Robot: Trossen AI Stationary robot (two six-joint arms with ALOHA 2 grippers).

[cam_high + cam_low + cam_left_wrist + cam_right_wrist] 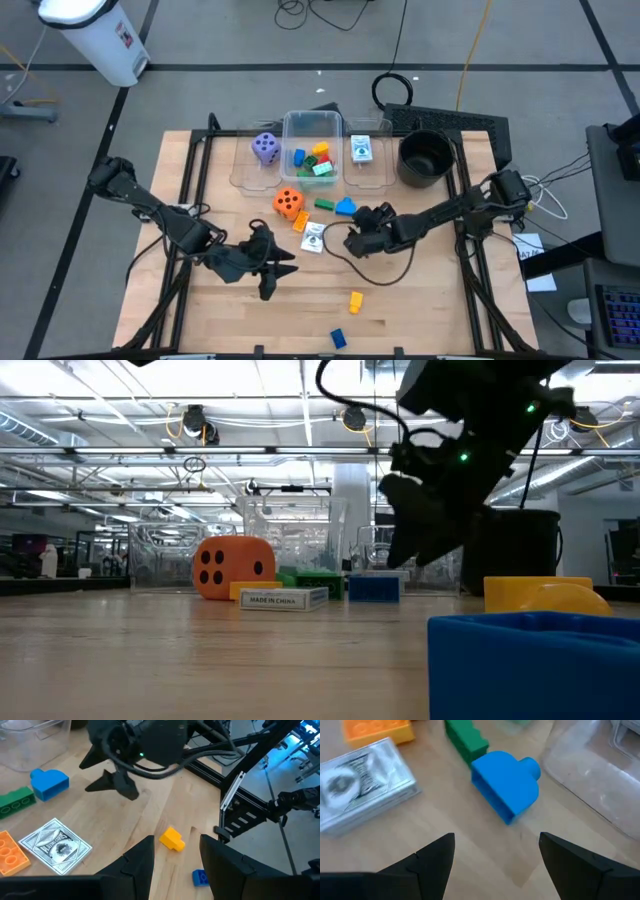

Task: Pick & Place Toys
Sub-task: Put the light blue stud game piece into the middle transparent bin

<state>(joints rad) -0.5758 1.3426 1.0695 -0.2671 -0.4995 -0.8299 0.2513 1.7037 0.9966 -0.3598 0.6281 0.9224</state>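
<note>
- The right gripper is hovering low over the bare wooden table, its dark wedge-shaped fingers standing spread with nothing between them, just short of the blue block.
- That blue block is showing smooth moulded plastic with a rounded end and a single stud; a green studded brick is lying just beside it.
- The left gripper is hanging above the table's middle, its fingers parted and empty, with a small yellow block lying on the wood beyond them.
- A glossy printed card box is lying flat near an orange brick.
- The orange die, soft-edged with dark dots, is sitting in front of the clear tub.
- The clear tub is holding a jumble of blue, yellow, red and green blocks.
- The purple die is resting in a clear tray just left of the tub; a card pack is lying on the other side.
- The black round pot is standing at the table's far right.
</note>
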